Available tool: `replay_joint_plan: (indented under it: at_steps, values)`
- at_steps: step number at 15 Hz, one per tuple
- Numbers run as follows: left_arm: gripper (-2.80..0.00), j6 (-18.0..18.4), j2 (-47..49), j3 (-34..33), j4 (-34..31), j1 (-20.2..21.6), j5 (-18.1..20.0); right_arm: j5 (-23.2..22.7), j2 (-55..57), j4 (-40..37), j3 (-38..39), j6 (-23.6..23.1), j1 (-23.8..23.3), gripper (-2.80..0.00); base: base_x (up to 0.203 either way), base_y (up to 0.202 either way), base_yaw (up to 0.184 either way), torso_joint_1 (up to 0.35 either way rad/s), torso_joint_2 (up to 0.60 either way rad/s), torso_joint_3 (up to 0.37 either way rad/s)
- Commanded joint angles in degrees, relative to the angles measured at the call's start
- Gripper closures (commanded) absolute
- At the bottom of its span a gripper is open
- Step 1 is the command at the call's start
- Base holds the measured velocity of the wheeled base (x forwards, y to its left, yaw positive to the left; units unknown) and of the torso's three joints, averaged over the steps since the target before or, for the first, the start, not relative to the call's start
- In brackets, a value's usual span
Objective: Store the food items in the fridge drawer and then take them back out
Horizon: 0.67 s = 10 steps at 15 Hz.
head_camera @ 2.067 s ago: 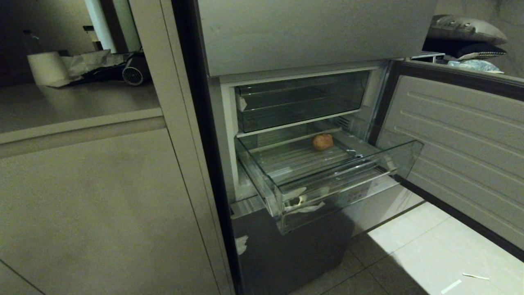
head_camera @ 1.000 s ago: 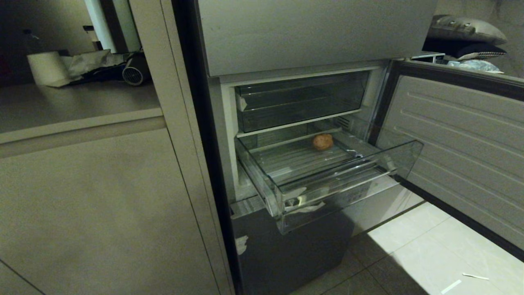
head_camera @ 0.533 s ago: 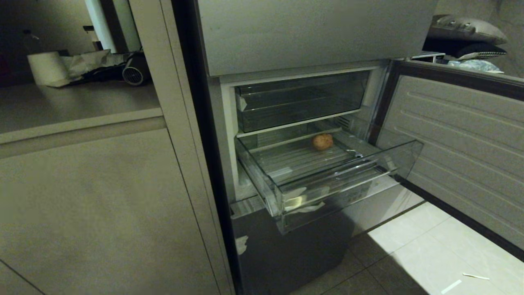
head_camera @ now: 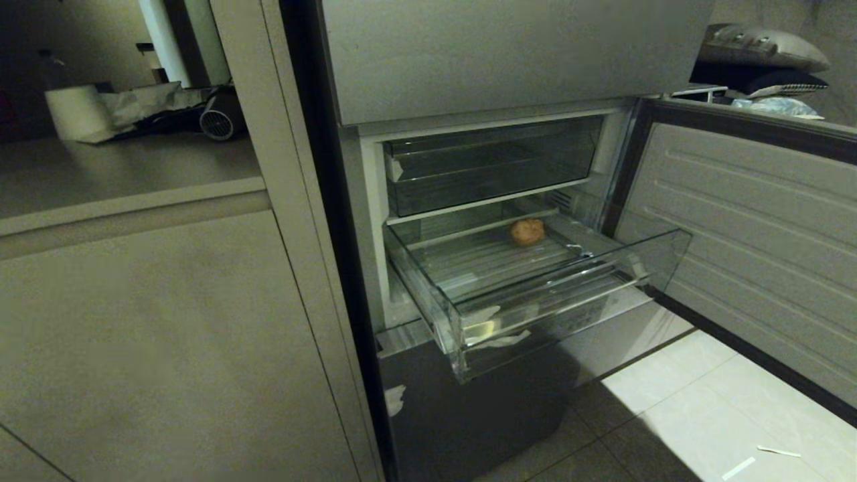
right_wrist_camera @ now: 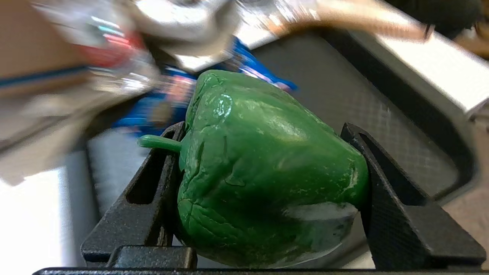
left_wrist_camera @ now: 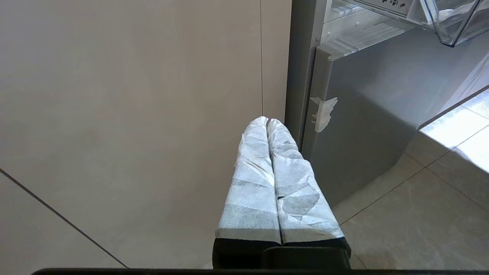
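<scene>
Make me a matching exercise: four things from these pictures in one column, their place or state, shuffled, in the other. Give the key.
1. green pepper
2. orange-brown lump
3. fridge drawer
4. left gripper

A. pulled out
B. shut, empty, low beside the fridge
C. clamped in the right gripper
D. lying at the drawer's back

Pairs: 1-C, 2-D, 3-A, 4-B

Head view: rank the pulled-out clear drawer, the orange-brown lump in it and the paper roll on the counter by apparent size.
1. Clear drawer, largest by far.
2. Paper roll.
3. Orange-brown lump, smallest.
The roll sits farther back, so its true size may be understated.
</scene>
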State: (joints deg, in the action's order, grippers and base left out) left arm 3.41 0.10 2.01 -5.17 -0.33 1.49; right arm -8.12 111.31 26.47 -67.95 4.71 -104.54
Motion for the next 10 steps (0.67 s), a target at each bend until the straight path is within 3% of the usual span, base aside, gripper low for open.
replay_joint_plan:
  at_steps: [1, 8, 9, 10]
  values:
    - [0.0, 0.0, 0.1, 0.0, 0.0, 0.0, 0.0, -0.1, 10.8, 2.0, -3.4, -0.1, -1.1, 0.0, 0.0, 0.0, 0.0, 0.0, 0.0, 0.0]
    - [0.0, 0.0, 0.1, 0.0, 0.0, 0.0, 0.0, -0.4, 14.9, 2.4, -7.1, 0.6, 2.1, 0.0, 0.0, 0.0, 0.0, 0.0, 0.0, 0.0]
    - [0.0, 0.0, 0.1, 0.0, 0.0, 0.0, 0.0, -0.4, 14.9, 2.4, -7.2, 0.6, 2.7, -2.8, 0.0, 0.0, 0.0, 0.0, 0.0, 0.0]
    - [0.0, 0.0, 0.1, 0.0, 0.0, 0.0, 0.0, -0.4, 14.8, 2.4, -7.3, 0.7, 2.9, -2.8, 0.0, 0.0, 0.0, 0.0, 0.0, 0.0]
